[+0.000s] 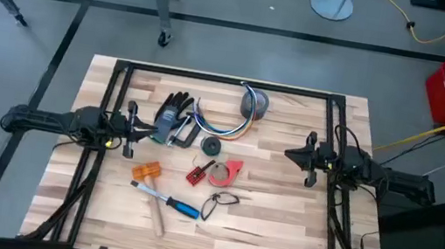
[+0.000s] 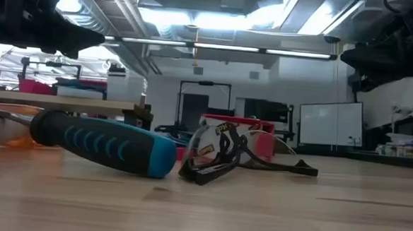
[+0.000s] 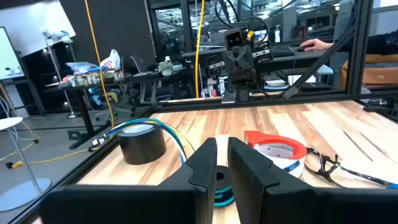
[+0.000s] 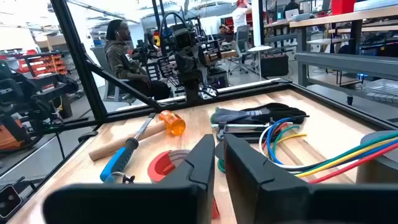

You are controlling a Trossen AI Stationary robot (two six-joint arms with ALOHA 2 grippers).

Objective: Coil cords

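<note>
The cords are a loose bundle of blue, yellow, white and orange wires. They lie on the table in an open arc from the dark glove to a grey roll. They also show in the left wrist view and the right wrist view. My left gripper hovers shut at the table's left, just beside the glove. My right gripper hovers shut at the table's right, well away from the cords. Each points toward the table's middle, with nothing between its fingers.
A small black roll, a red tape dispenser, a small red part, an orange-headed mallet, a blue-handled screwdriver and a pair of black-framed glasses lie in the table's middle and toward its near edge. A black frame borders the table.
</note>
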